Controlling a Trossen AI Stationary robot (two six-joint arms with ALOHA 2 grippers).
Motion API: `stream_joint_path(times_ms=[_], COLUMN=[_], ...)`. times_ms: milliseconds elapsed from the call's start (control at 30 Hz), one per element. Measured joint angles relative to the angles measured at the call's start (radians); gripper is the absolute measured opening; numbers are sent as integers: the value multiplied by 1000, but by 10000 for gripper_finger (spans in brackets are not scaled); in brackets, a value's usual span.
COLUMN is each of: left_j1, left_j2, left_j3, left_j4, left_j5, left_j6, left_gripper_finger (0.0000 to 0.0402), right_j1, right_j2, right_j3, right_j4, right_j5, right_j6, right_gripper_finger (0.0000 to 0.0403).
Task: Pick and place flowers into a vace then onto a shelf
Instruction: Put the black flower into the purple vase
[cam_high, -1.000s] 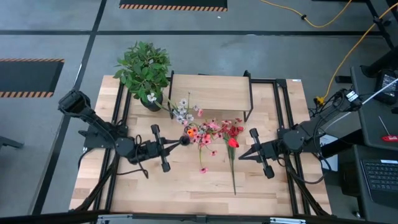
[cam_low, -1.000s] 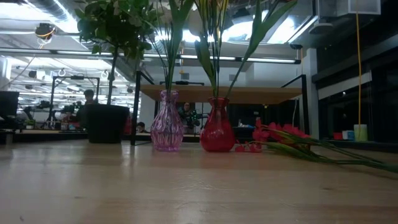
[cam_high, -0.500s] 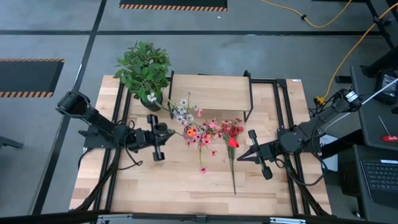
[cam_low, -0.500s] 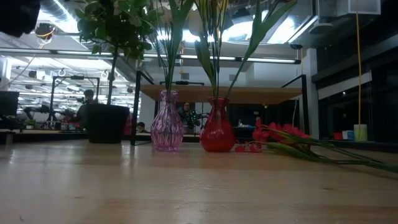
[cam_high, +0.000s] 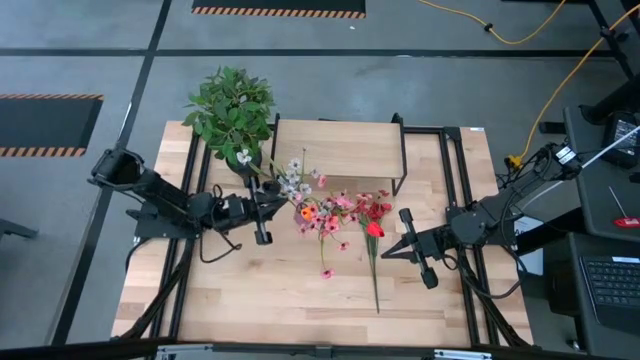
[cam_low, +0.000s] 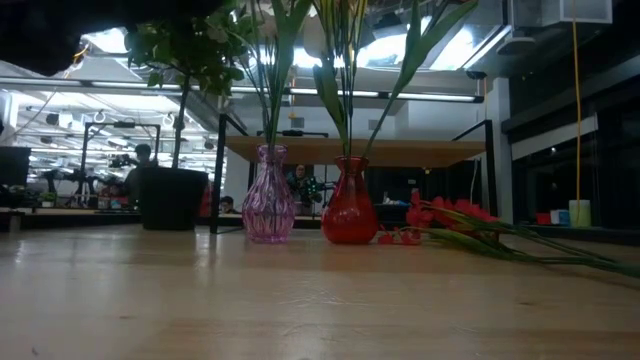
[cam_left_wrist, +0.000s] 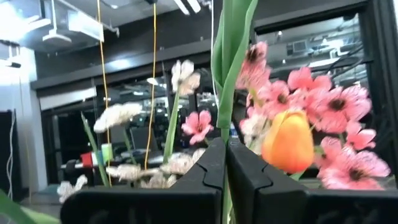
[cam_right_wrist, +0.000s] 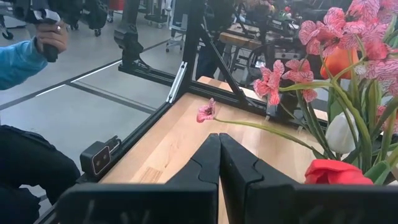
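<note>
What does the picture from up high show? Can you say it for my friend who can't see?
Seen from above, a wooden table has colourful flowers bunched in its middle. The left gripper, shut, sits beside them; the right gripper, also shut, waits on their other side. A low wooden shelf and a leafy potted plant stand at the far edge.

Floor (cam_high: 400, 30): grey concrete, black lines, orange-black hazard strips.
Cable (cam_high: 520, 35): yellow, trailing across floor.
Ceiling lights (cam_low: 110, 40): bright, overhead.
Desk (cam_high: 610, 270): dark, keyboard on it.
Person's sleeve (cam_right_wrist: 22, 59): blue.
</note>
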Motion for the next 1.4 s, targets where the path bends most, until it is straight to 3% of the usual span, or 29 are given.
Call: stream_joint_path(times_ms=[767, 1400], left_j1=[83, 88], left_j2=[0, 0], left_j3=[-2, -95], left_j4=[-178, -172], left_j5=[72, 72], left_j6=[-165, -219], left_gripper_finger=[3, 17], right_j1=[-1, -1], right_j2=[0, 0], right_j3=[0, 0], right_j4=[0, 0], right_j5=[0, 0], right_j6=[1, 1], right_gripper_finger=[7, 7])
